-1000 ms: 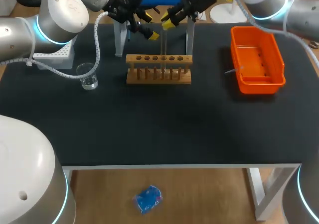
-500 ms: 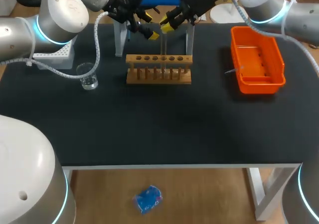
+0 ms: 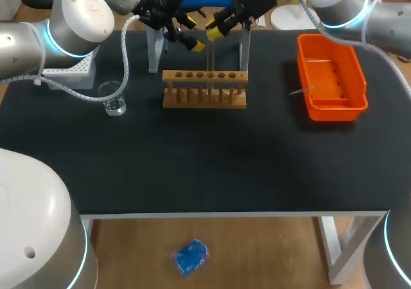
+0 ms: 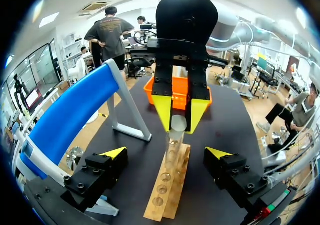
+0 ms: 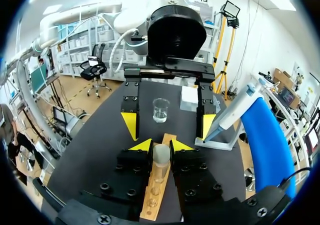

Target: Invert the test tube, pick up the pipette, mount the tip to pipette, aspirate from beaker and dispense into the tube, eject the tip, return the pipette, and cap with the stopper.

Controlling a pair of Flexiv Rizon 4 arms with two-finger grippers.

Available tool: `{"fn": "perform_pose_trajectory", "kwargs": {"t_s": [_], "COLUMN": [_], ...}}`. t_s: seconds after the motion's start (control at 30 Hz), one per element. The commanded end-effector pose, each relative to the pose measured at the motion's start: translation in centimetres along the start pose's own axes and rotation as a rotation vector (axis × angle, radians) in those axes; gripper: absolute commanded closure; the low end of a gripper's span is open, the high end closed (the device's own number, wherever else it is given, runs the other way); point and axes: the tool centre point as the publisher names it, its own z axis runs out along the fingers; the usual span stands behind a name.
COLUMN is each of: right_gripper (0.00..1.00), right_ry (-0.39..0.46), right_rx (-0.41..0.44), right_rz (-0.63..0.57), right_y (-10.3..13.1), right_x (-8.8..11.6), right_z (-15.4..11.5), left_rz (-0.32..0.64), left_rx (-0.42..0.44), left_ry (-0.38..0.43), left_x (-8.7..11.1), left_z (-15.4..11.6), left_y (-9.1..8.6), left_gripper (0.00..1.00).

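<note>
Test tube (image 3: 210, 56) stands upright over the middle of a wooden rack (image 3: 204, 90), its upper end clamped between the yellow-tipped fingers of the right gripper (image 3: 215, 29), which comes in from the far right. From the right wrist the two fingers are seen pressed on either side of the tube's pale rounded top (image 5: 161, 155), with the rack's row of holes running below. The tube's lower end reaches the rack, though whether it sits in a hole cannot be told. The left gripper (image 3: 187, 37) hangs just left of the tube, facing the right one; its jaws stand wide apart with nothing between them, and its fingers (image 4: 114, 153) are above the rack without touching it. A glass beaker (image 3: 114, 99) with a little clear liquid in its bottom stands to the left of the rack, well apart from it. An orange bin (image 3: 355, 77) lies at the right of the black table (image 3: 205, 167); what it holds is too small to tell. At the far edge, behind the rack, a white pipette (image 5: 231, 111) rests on a blue stand (image 5: 264, 135), and a white tip box (image 3: 69, 74) sits at the far left beyond the beaker.
</note>
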Motion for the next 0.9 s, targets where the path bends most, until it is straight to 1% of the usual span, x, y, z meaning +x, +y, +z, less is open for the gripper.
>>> {"fn": "perform_pose_trajectory", "kwargs": {"t_s": [0.03,0.57,0.73,0.9], "right_gripper": [1.00,1.00,1.00,1.00], "right_ry": [0.009,0.025,0.027,0.018], "right_rx": [0.003,-0.018,-0.019,-0.016], "right_rz": [-0.003,0.025,0.030,0.022], "right_y": [0.0,-1.0,-1.0,-0.8], "right_x": [-0.6,-0.6,-0.4,-0.9], "right_z": [-0.1,0.7,0.7,0.0], "left_rz": [0.002,0.002,0.002,0.002], "left_rx": [0.005,0.005,0.005,0.005], "left_ry": [0.000,0.000,0.000,0.000], "left_x": [0.0,0.0,0.0,0.0], "left_z": [0.1,0.1,0.1,0.1], "left_y": [0.1,0.1,0.1,0.1], "left_gripper": [0.00,0.00,0.00,0.00]}}
